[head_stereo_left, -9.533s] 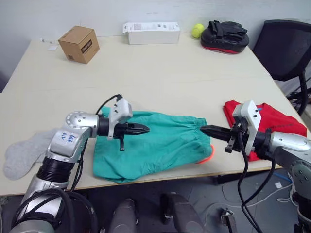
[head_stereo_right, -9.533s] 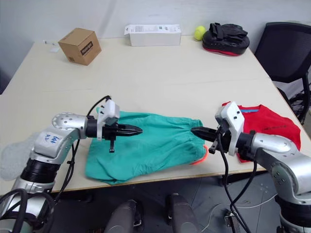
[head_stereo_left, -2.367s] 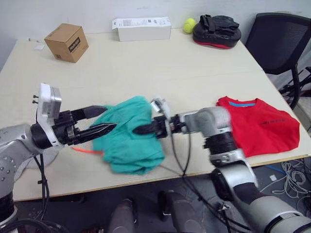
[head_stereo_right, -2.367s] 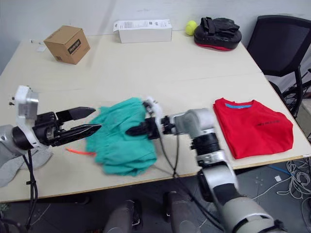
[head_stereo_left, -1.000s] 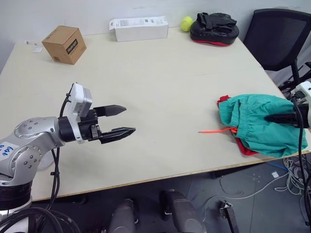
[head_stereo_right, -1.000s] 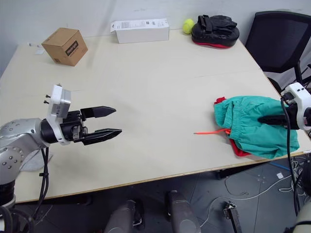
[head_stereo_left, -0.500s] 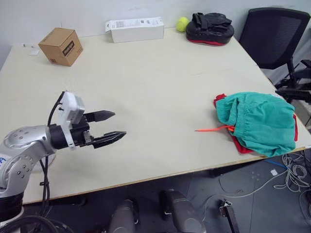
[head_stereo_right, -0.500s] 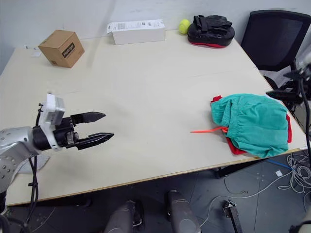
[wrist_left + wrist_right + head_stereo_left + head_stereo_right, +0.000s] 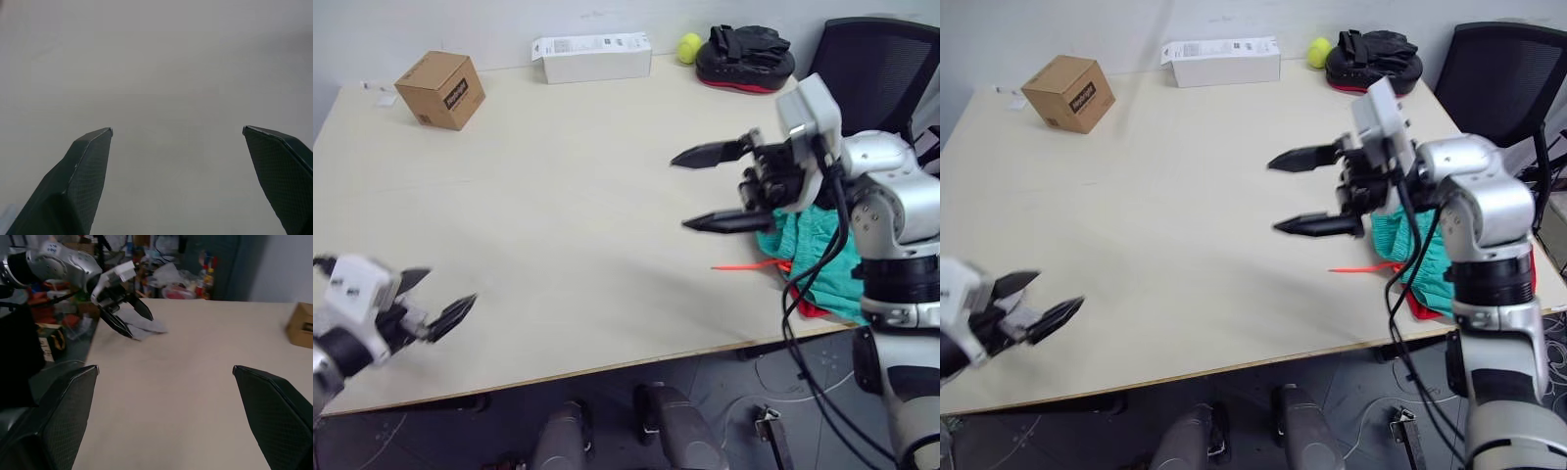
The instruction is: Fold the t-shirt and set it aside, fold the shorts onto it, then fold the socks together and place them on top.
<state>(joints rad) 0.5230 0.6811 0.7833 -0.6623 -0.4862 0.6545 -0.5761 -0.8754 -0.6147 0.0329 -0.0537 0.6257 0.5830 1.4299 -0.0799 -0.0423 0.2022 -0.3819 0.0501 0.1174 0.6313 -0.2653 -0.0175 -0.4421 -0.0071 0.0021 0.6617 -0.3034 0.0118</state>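
both tools (image 9: 705, 188) (image 9: 438, 302) gape empty; crumpled teal shorts (image 9: 822, 257) cover the red t-shirt (image 9: 813, 307).

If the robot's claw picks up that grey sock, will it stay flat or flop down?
It would probably flop: the socks lie limp and rumpled on the table beside the left claw, like soft knit cloth. They look small and thin, so likely very light. They seem unlikely to roll or slide far if nudged, more likely to bunch up.

The right gripper (image 9: 707, 188) is hovering mid-table, fingers spread wide; the left gripper (image 9: 438, 299) is hanging low at the near edge, fingers parted.
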